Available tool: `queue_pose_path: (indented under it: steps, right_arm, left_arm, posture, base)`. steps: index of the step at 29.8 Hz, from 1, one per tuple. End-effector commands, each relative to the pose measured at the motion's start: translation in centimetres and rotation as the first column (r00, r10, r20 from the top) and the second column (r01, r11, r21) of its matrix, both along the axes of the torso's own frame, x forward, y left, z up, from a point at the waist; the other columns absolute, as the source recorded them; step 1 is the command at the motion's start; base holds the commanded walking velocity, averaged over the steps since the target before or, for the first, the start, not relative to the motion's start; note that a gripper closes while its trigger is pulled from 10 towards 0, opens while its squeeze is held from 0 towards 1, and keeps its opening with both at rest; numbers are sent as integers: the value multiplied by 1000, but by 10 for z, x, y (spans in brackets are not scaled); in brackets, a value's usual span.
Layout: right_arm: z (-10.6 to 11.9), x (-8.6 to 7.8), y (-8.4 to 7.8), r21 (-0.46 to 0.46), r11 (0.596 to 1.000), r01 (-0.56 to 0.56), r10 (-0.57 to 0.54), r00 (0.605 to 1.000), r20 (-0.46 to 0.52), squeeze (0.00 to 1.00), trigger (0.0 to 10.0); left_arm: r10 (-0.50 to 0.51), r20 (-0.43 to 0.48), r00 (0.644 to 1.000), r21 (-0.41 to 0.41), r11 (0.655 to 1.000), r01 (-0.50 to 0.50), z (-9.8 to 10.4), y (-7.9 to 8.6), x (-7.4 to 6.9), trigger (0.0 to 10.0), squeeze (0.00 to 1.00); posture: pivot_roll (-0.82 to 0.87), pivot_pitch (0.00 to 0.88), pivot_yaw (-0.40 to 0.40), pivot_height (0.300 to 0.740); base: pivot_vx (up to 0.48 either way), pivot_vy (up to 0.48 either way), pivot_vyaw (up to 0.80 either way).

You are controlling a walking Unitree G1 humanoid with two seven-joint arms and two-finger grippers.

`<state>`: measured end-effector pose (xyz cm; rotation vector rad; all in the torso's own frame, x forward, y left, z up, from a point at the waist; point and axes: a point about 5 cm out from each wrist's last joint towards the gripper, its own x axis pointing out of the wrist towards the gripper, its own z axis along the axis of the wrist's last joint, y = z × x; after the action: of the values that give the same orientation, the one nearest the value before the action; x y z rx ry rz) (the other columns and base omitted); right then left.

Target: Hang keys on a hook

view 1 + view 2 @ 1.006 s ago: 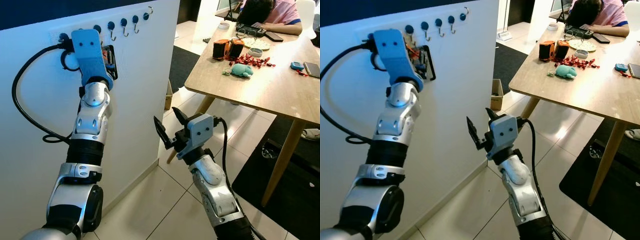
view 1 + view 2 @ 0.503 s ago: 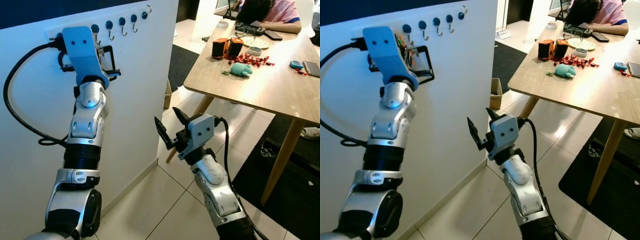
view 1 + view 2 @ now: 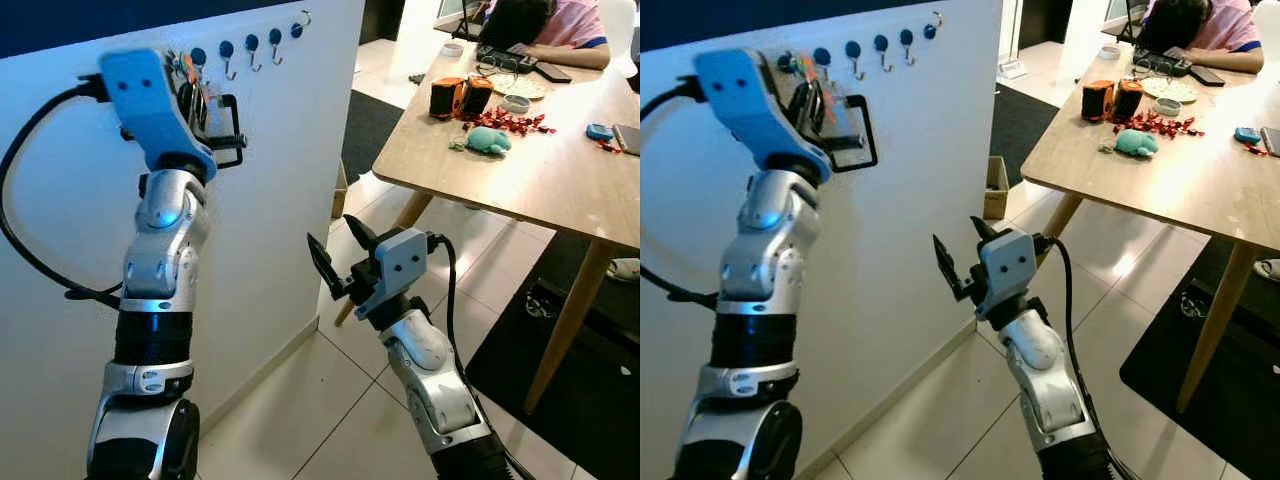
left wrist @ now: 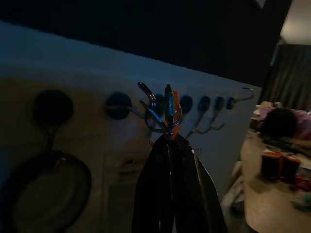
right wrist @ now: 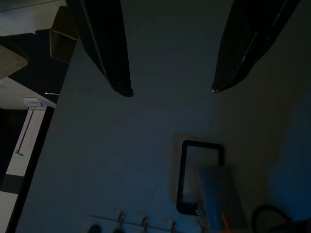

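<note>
A row of small metal hooks [image 3: 250,48] on blue bases runs along the top of the white wall [image 3: 280,200]. My left gripper [image 3: 192,88] is raised to the left end of that row. It is shut on a bunch of keys [image 4: 167,109] with orange and green tags on a ring. In the left wrist view the ring overlaps one hook [image 4: 146,93]; I cannot tell if it is over it. My right gripper [image 3: 335,255] hangs low before the wall, open, with nothing between its fingers.
A wooden table [image 3: 520,170] stands to the right with orange cans [image 3: 455,95] and a teal toy [image 3: 488,140]; a person [image 3: 545,28] leans on its far end. A black mat [image 3: 600,390] lies under it. A small box [image 3: 338,192] sits by the wall corner.
My left wrist has swung left and turned along the wall, with the keys still in its fingers. The right arm has stayed where it was.
</note>
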<state>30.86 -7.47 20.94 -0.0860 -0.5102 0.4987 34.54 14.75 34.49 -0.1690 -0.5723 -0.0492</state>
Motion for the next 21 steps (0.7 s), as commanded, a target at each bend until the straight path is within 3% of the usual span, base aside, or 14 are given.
queue_pose_path:
  steps: [1,2,4,8,15,21]
  right_arm:
    - [-4,-2,0,4,1000,2,-2,1000,-19,0,10000]
    - [-4,-2,0,4,1000,2,-2,1000,-19,0,10000]
    - [-5,-2,0,4,1000,0,0,1000,-21,0,10000]
    - [-5,-2,1,4,1000,-2,2,1000,-22,0,10000]
    - [-4,-2,1,5,1000,1,-1,1000,-20,0,10000]
    - [-5,-2,0,4,1000,6,-6,1000,-22,0,10000]
  left_arm:
    - [-108,69,992,24,994,106,9,-12,-13,10000,0]
    - [-108,69,992,24,994,106,9,-12,-13,10000,0]
    - [-111,18,994,122,987,108,3,-20,-11,10000,0]
    - [-98,-74,992,231,967,112,-13,-29,-3,10000,0]
    - [-156,-110,982,156,973,172,-14,-36,1,10000,0]
    - [-164,-39,986,101,981,167,7,-32,2,10000,0]
  posture:
    - [125,184,-9,740]
    - [125,184,-9,740]
    - [125,185,-10,740]
    - [128,187,-9,740]
    - [119,189,-5,740]
    - [117,190,-2,740]
  base:
    - [0,0,0]
    - [0,0,0]
    - [0,0,0]
    - [0,0,0]
    - [0,0,0]
    - [0,0,0]
